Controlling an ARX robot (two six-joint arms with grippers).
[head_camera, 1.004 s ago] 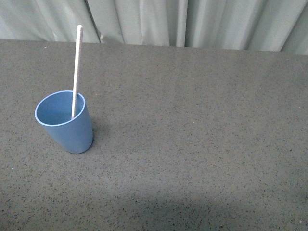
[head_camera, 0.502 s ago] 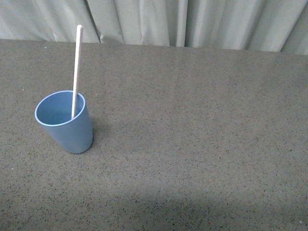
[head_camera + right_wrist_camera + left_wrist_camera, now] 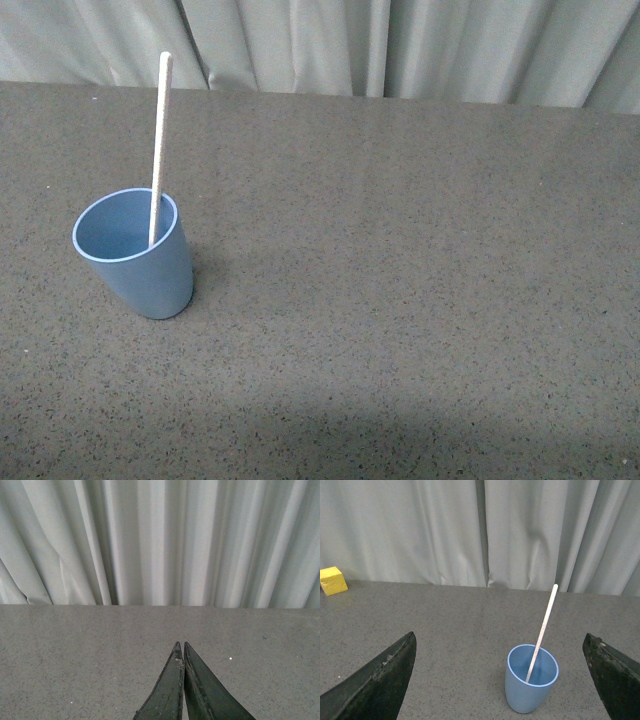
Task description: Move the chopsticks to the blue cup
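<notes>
The blue cup stands upright on the dark speckled table at the left in the front view. The chopstick stands inside it, leaning on the far rim, its top sticking well above the cup. Neither arm shows in the front view. In the left wrist view the cup with the chopstick lies between and beyond my left gripper's wide-open jaws, apart from both fingers. My right gripper is shut and empty over bare table, and neither the cup nor the chopstick shows in its view.
A small yellow block sits at the table's far edge by the grey curtain, seen in the left wrist view. The curtain runs along the whole back of the table.
</notes>
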